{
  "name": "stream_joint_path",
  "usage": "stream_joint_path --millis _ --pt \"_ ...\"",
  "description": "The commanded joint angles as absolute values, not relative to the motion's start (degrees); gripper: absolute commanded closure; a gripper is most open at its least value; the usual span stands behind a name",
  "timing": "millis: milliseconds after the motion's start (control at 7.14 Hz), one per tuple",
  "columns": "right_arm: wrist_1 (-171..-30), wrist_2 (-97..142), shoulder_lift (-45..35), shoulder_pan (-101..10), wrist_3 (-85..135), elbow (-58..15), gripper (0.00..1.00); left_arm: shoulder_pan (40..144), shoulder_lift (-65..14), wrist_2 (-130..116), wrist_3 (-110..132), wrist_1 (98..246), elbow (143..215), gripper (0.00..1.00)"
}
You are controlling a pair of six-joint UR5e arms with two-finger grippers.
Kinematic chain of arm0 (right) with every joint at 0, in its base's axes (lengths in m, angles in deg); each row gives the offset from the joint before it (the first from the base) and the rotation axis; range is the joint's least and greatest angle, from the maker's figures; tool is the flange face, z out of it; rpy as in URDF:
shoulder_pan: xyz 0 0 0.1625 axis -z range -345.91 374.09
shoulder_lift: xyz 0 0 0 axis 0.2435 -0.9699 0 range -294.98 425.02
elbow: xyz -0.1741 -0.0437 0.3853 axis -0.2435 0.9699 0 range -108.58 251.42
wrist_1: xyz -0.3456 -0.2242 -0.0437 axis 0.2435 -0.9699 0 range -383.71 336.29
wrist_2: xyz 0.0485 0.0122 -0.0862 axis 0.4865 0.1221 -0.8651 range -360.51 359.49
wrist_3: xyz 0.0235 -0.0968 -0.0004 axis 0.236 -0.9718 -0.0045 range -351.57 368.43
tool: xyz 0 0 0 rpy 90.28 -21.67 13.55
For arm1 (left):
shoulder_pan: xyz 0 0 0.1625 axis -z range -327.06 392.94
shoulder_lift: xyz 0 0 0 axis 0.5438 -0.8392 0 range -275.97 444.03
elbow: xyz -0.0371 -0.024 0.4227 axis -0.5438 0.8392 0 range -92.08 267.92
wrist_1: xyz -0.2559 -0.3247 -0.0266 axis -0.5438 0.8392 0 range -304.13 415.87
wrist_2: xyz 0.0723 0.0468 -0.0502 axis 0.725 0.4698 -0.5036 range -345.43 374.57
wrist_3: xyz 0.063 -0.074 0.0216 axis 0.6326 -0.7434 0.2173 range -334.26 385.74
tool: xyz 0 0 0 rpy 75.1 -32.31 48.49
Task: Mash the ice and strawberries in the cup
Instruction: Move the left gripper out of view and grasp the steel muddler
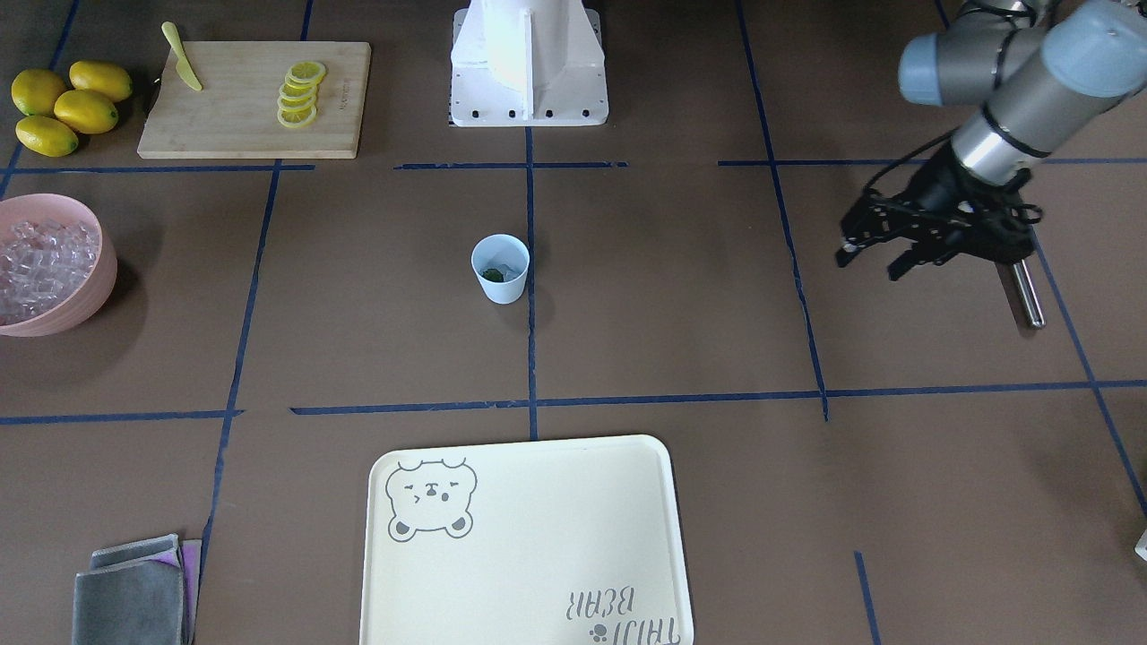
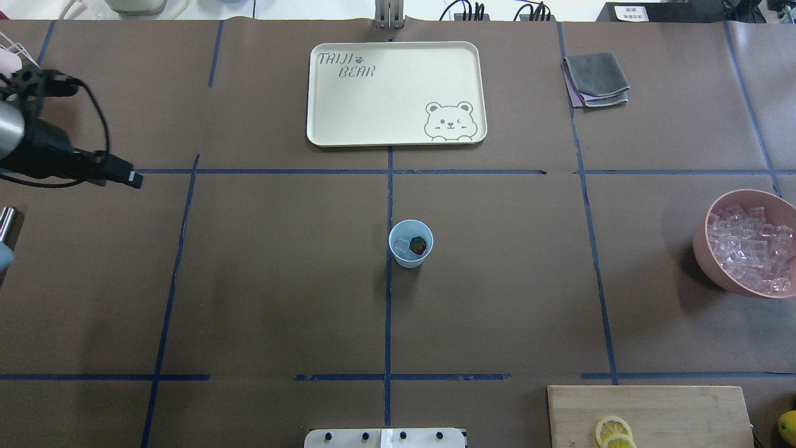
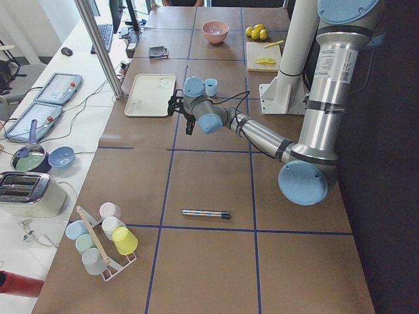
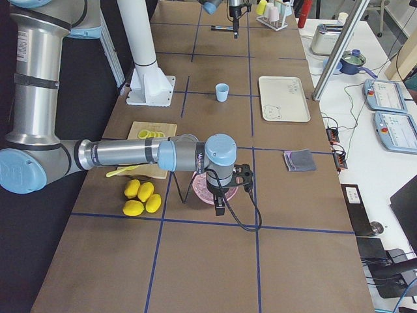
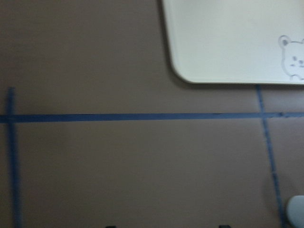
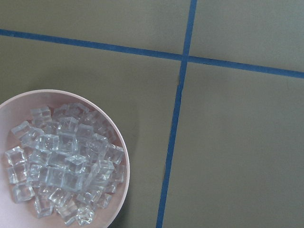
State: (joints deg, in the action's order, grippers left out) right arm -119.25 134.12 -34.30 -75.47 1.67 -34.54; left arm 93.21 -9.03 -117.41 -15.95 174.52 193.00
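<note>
Hovering fingers-apart beside a metal rod (image 1: 1029,296), left gripper (image 1: 869,262); right gripper (image 4: 220,207) by the pink bowl (image 2: 703,258), wide open; cup (image 2: 407,261) mid-table.

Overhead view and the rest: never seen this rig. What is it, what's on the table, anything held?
Two robot arms share a table, each ending in a two-finger tool. One camera looks from above, one from across, two from the table's ends, one rides each wrist. The left tool hangs open and empty near a metal rod. The right tool is above a pink bowl of ice; it is open and empty. The blue cup holds ice and a strawberry.
</note>
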Motion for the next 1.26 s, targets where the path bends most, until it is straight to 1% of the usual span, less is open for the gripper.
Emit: stream_joint_path --millis 0,280,560,840,980,1120 --pt "-119.3 134.1 -34.3 -75.5 1.7 -34.6 0.0 101.8 -2.4 -120.3 -3.4 174.5 187.1 0.22" --pt "-119.3 134.2 -34.3 -75.5 1.7 -34.6 0.0 102.9 -2.4 -119.8 -3.5 171.4 180.7 0.22" --pt "-119.3 134.4 -34.4 -75.5 1.7 -34.6 0.0 102.6 -3.3 -114.2 -3.4 170.7 176.7 0.22" --pt "-119.3 134.4 -34.4 -75.4 1.6 -34.4 0.0 102.4 -6.6 -115.3 -3.3 169.0 172.2 0.22" --pt "-119.3 134.5 -34.4 -75.4 1.7 -34.3 0.0 102.2 -6.8 -115.4 -2.5 168.7 171.5 0.22" --pt "-119.3 134.5 -34.4 -75.5 1.7 -34.3 0.0 102.2 -6.9 -118.2 -0.9 169.1 169.2 0.22"
